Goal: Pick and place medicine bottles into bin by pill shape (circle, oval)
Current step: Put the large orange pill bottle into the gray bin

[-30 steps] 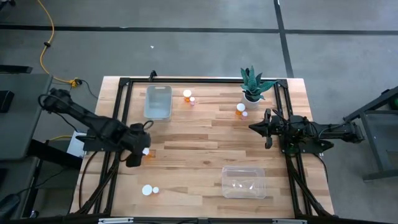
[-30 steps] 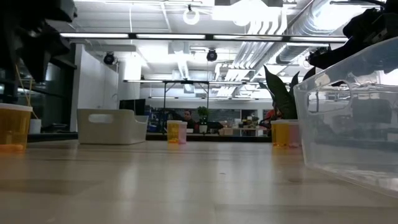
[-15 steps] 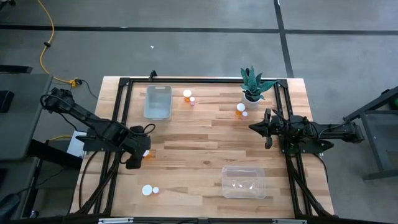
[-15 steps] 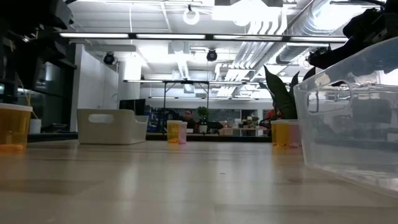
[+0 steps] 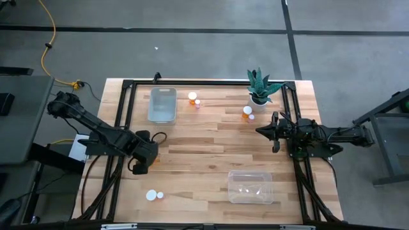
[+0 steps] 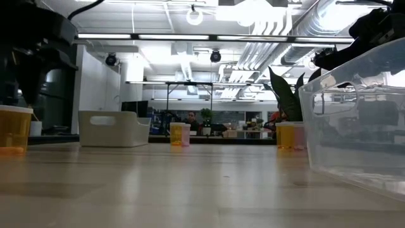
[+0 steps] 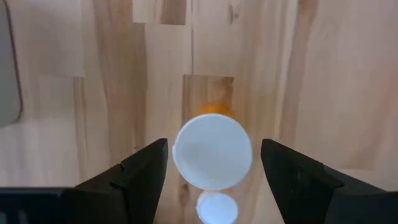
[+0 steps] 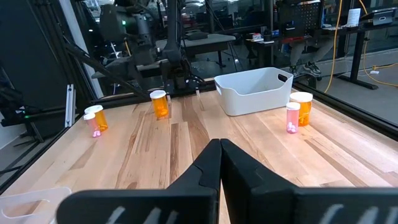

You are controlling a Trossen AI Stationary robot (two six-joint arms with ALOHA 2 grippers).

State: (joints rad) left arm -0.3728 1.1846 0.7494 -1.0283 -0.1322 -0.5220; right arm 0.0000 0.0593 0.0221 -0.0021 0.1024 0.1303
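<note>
left tool [image 7: 208, 165] — spread wide | round white-capped amber bottle [image 7: 212, 152] between fingers

Bench [image 5: 204, 150] centre is bare wood, wide open between the arms. Left end effector [image 7: 213, 165] straddles a capped amber bottle [image 7: 212, 154], fingers wide with gaps on both sides. White bin [image 5: 162, 104] and bottle pair [image 5: 193, 98] crowd the far side; plant [image 5: 260, 87] and two bottles [image 5: 247, 112] sit near the right end effector [image 5: 261, 131]. Clear tub [image 5: 250, 186] blocks near right; bottle pair [image 5: 153, 195] near left.
</note>
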